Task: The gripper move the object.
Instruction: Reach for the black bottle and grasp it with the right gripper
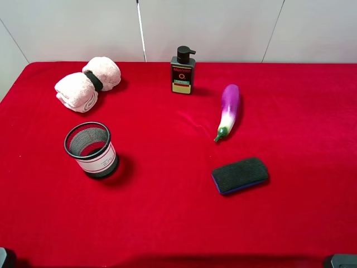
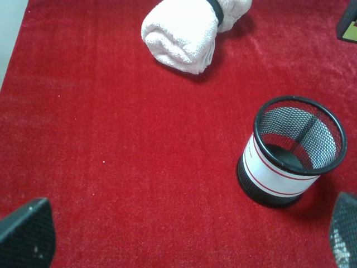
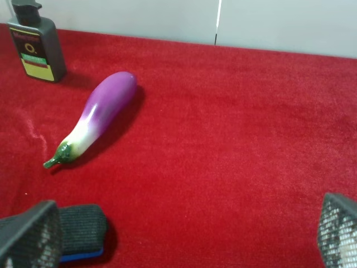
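The object, a small dark pump bottle (image 1: 183, 71) with a red, green and cream label, stands upright at the back middle of the red table. It also shows in the right wrist view (image 3: 36, 47), and its corner shows in the left wrist view (image 2: 348, 25). My left gripper (image 2: 187, 229) is open and empty, high over the cloth near the mesh cup and far from the bottle. My right gripper (image 3: 184, 234) is open and empty near the table's front, with the eggplant between it and the bottle. In the exterior high view only dark bits show at the bottom corners.
A purple eggplant (image 1: 229, 110) lies to the right of the bottle. A black eraser pad (image 1: 240, 175) lies in front of the eggplant. A black mesh cup (image 1: 91, 149) stands at the left. A rolled pink towel lies at the back left.
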You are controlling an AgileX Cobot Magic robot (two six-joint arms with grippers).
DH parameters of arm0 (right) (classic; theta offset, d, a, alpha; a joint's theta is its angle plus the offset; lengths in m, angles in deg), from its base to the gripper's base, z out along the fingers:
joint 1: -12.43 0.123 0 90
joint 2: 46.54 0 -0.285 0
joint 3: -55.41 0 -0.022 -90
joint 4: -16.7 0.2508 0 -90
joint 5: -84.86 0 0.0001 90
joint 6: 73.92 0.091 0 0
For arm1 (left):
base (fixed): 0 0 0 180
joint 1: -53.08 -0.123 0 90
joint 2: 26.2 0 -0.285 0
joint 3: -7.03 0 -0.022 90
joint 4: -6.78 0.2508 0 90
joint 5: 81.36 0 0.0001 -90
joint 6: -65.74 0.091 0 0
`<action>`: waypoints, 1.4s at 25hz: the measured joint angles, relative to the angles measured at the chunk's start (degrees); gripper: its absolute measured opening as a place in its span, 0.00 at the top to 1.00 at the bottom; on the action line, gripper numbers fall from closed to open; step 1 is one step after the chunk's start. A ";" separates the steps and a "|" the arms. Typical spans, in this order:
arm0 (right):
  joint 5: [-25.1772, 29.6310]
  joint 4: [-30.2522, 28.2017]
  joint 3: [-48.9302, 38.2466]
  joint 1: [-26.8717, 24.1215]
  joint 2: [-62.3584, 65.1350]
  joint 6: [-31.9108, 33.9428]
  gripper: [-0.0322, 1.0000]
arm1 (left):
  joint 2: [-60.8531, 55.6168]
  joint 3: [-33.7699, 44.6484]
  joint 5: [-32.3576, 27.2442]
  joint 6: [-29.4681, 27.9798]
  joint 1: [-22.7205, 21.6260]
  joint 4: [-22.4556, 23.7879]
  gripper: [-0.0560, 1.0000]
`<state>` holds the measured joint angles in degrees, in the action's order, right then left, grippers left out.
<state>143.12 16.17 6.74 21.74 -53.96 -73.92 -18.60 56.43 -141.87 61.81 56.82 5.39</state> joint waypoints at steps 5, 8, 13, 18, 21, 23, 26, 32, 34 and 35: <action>0.00 0.00 0.00 0.00 0.00 0.00 0.30 | 0.00 0.00 0.00 0.00 0.00 0.00 0.02; 0.00 0.00 0.00 0.00 0.00 0.00 0.30 | 0.00 0.00 0.00 0.00 0.00 0.00 0.02; 0.00 0.00 0.00 0.00 0.00 0.00 0.30 | 0.00 0.00 0.00 0.00 0.00 0.00 0.02; 0.00 0.00 0.00 0.00 0.00 0.00 0.30 | 0.00 0.00 0.00 0.00 0.00 0.00 0.02; 0.00 0.00 0.00 0.00 -0.21 0.00 0.30 | 0.00 0.00 0.00 0.00 0.00 0.00 0.02; 0.00 0.53 0.12 0.00 -1.70 0.00 0.30 | 0.00 0.00 0.00 0.00 0.00 0.00 0.02; -0.40 0.53 1.59 0.00 -5.70 0.00 0.30 | 0.00 0.00 0.00 0.00 0.00 0.00 0.02; -2.50 0.53 4.67 0.00 -14.92 0.00 0.30 | 0.00 0.00 0.00 0.00 0.00 0.00 0.02; -3.64 0.53 5.15 0.00 -17.98 -0.33 0.30 | 0.00 0.00 0.00 0.00 0.00 0.00 0.02; -4.33 0.53 5.21 0.00 -19.54 0.00 0.30 | 0.00 0.00 0.00 0.00 0.00 0.00 0.02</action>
<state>138.79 16.70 11.95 21.74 -73.50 -73.92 -18.60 56.43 -141.87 61.81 56.82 5.39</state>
